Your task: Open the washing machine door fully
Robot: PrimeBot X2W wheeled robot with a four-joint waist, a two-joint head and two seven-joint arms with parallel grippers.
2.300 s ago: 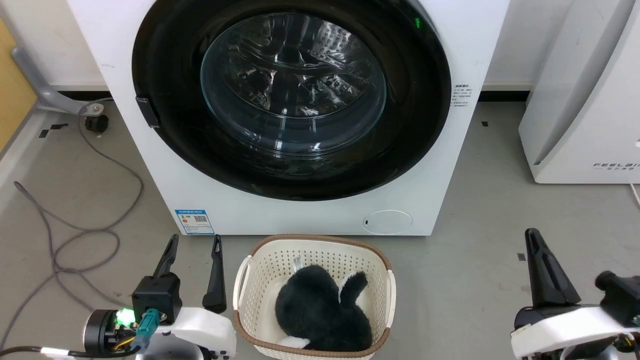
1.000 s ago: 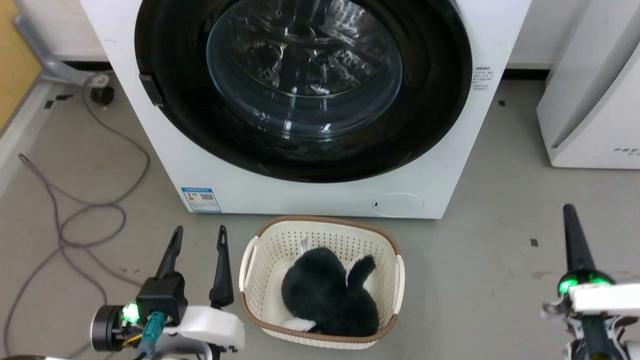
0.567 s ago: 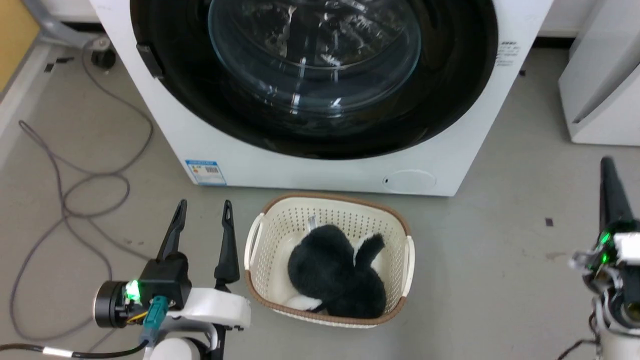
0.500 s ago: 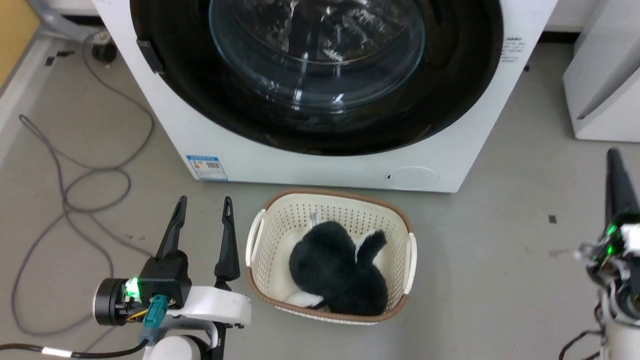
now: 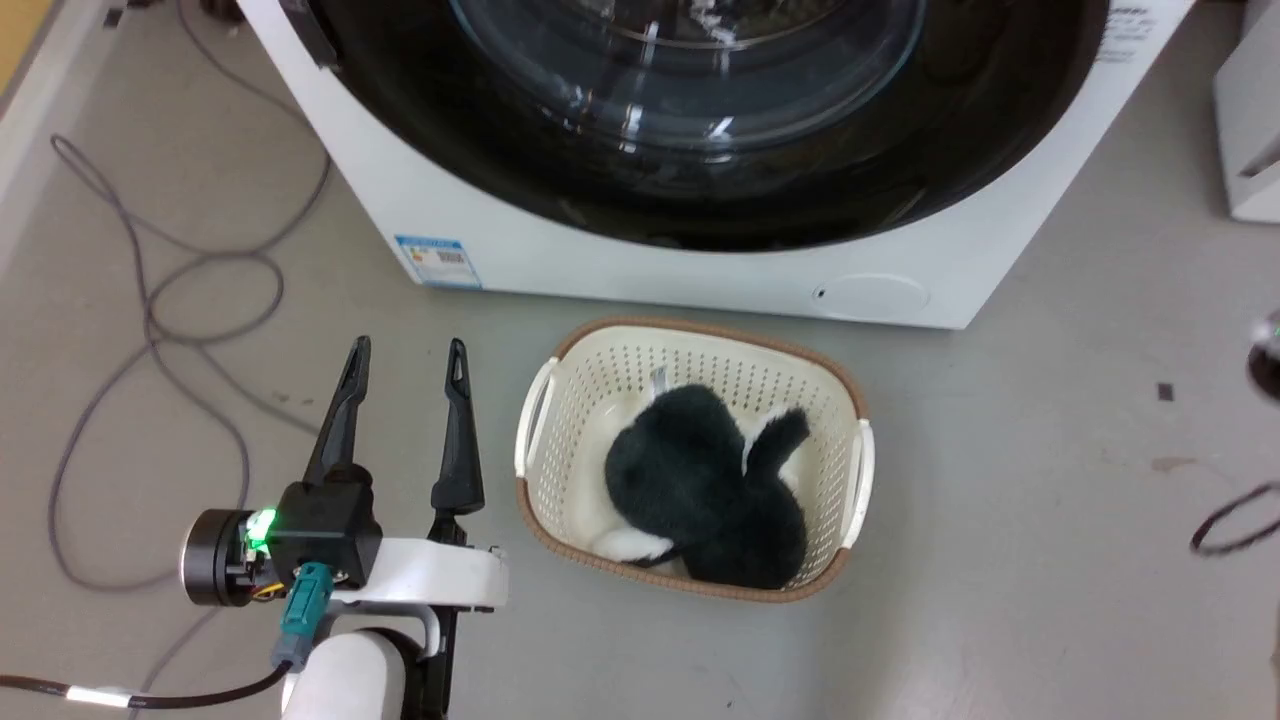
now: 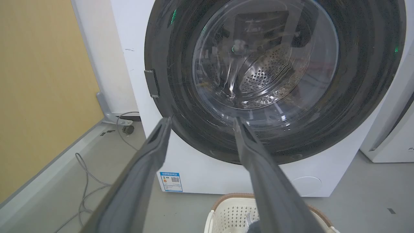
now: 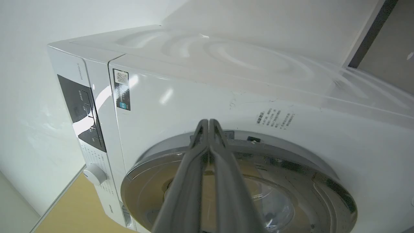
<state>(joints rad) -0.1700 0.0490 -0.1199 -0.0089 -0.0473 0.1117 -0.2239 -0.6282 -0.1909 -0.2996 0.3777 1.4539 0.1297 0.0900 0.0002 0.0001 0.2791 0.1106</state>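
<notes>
The white washing machine (image 5: 700, 270) stands at the top of the head view. Its door (image 5: 700, 150), a glossy black disc with a clear glass bowl, stands slightly ajar. In the left wrist view the door (image 6: 355, 97) faces me, with its small handle tab (image 6: 151, 83) on its left rim. My left gripper (image 5: 408, 350) is open and holds nothing, well above the floor in front of the machine's left corner, well short of the door. Its fingers (image 6: 152, 155) frame the door's lower left. My right gripper (image 7: 208, 122) is shut and points at the machine's front (image 7: 194, 97) above the door rim (image 7: 148, 194).
A cream basket (image 5: 840, 400) with a black and white plush thing (image 5: 700, 480) sits on the floor just before the machine, right of my left gripper. Grey cables (image 5: 150, 300) loop on the floor at left. A second white appliance (image 5: 1250, 120) stands at right. A yellow wall (image 6: 38, 81) is at left.
The head camera has dipped and closed in, so the machine sits higher in the picture. My right gripper has slid out at the right edge. The left gripper stays open.
</notes>
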